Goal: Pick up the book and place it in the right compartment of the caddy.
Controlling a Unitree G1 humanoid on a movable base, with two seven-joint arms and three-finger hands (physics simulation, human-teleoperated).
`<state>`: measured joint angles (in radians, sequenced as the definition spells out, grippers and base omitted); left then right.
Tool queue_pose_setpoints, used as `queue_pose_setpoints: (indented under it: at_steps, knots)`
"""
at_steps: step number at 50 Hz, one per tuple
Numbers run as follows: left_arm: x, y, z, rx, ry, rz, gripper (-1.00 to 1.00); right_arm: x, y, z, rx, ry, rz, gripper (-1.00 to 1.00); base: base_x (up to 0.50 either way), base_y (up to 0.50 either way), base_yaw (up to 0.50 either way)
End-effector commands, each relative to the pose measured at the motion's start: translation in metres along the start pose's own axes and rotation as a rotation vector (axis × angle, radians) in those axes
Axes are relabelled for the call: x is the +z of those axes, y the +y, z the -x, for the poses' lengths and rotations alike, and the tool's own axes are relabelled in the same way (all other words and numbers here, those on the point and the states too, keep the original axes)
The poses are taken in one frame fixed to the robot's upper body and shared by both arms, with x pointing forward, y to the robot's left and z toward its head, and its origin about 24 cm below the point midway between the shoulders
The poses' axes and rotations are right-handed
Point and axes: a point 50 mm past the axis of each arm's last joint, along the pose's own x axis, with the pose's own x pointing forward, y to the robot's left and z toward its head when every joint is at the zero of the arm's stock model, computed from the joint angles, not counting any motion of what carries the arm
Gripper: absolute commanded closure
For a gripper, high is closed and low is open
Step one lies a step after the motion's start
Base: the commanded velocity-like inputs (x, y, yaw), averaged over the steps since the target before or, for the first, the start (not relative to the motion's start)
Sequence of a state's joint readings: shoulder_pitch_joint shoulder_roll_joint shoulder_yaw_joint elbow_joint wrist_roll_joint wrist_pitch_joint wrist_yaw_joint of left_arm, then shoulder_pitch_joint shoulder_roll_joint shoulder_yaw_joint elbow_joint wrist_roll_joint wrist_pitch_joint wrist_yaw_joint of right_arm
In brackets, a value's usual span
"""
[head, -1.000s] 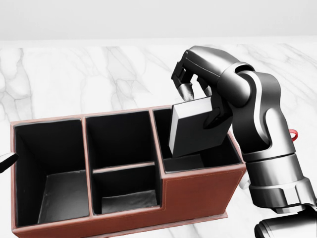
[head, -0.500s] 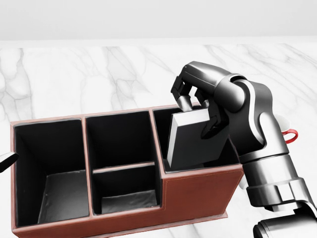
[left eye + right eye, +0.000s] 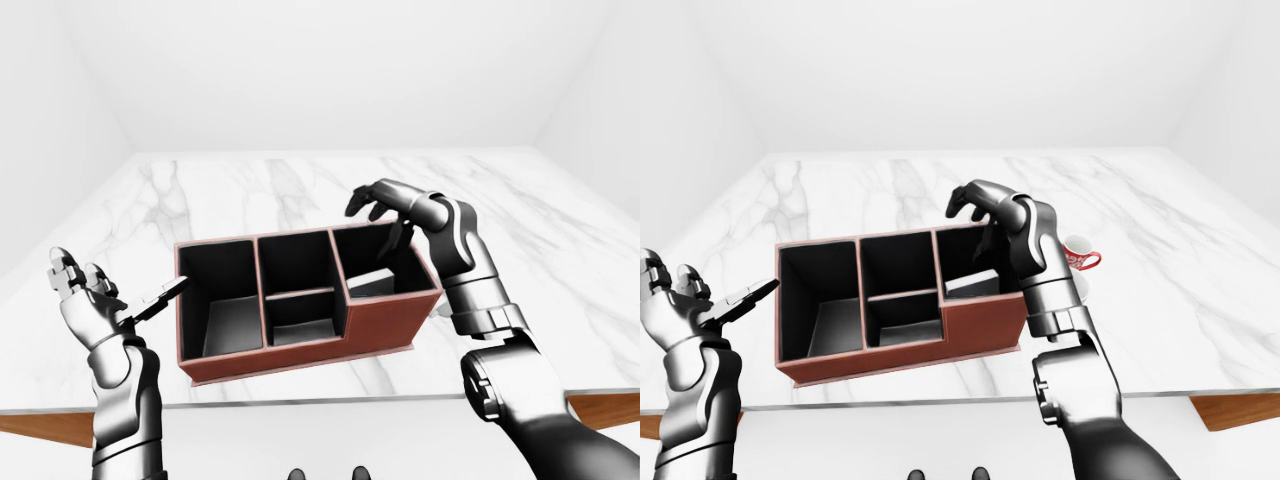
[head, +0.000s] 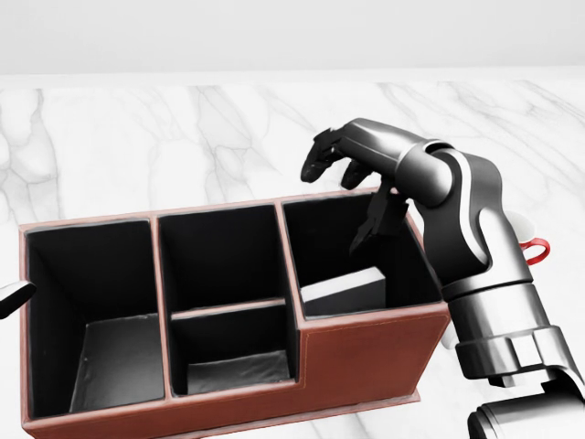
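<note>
Released: book [image 4: 345, 290] dropped from my right hand [image 4: 352, 183] and now lies low in the right compartment of the caddy [image 4: 366, 347]. Right hand fingers spread above it, touching nothing. Left hand [image 3: 85, 300] splayed, just left of caddy, in the air.

Both arms are glossy gunmetal grey with rounded segmented casings; the right hand [image 4: 352, 183] and left hand [image 3: 85, 300] carry dark three-jointed fingers.

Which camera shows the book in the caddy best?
The head view: the book shows largest there, lying in the caddy's right compartment below the open right robot hand. Both eye views show only a small pale sliver of it.
</note>
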<state>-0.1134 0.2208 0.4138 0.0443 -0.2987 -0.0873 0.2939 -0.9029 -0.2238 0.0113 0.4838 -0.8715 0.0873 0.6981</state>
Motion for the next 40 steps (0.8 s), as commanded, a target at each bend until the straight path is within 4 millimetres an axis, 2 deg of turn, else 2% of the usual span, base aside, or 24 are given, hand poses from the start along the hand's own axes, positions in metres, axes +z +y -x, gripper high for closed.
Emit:
queue_pose_setpoints:
  at_steps: [1, 6, 11, 16, 18, 21, 26, 34, 40]
  knots:
    - [-0.001, 0.0, 0.0, 0.0, 0.006, -0.002, -1.0, -0.001, -0.001, 0.0, -0.002, 0.001, -0.007, -1.0, 0.0, 0.0, 0.0]
    - [-0.002, 0.0, 0.0, 0.001, 0.007, -0.003, -1.0, -0.004, 0.002, 0.0, 0.009, 0.011, -0.012, -1.0, 0.0, 0.0, 0.0]
    - [-0.002, 0.001, 0.0, 0.002, 0.007, -0.003, -1.0, 0.0, -0.004, 0.002, -0.014, -0.006, -0.007, -1.0, 0.0, 0.0, 0.0]
    - [-0.001, 0.0, 0.0, 0.002, 0.004, -0.002, -1.0, 0.017, -0.035, 0.01, -0.106, -0.079, -0.015, -1.0, 0.0, 0.0, 0.0]
    - [-0.001, 0.001, 0.0, 0.004, 0.005, -0.001, -1.0, 0.029, -0.057, 0.016, -0.161, -0.132, -0.034, -1.0, 0.0, 0.0, 0.0]
    - [-0.001, 0.001, 0.0, 0.003, 0.003, 0.0, -1.0, 0.04, -0.072, 0.025, -0.209, -0.188, -0.029, -1.0, 0.0, 0.0, 0.0]
    - [0.0, 0.001, 0.0, 0.003, 0.001, 0.0, -1.0, 0.05, -0.082, 0.036, -0.258, -0.243, -0.009, -1.0, 0.0, 0.0, 0.0]
    - [0.0, 0.002, 0.0, 0.004, -0.001, 0.001, -1.0, 0.069, -0.109, 0.061, -0.361, -0.373, -0.023, -1.0, 0.0, 0.0, 0.0]
    - [0.0, 0.002, 0.0, 0.004, 0.0, 0.0, -1.0, 0.064, -0.109, 0.059, -0.34, -0.381, -0.052, -1.0, 0.0, 0.0, 0.0]
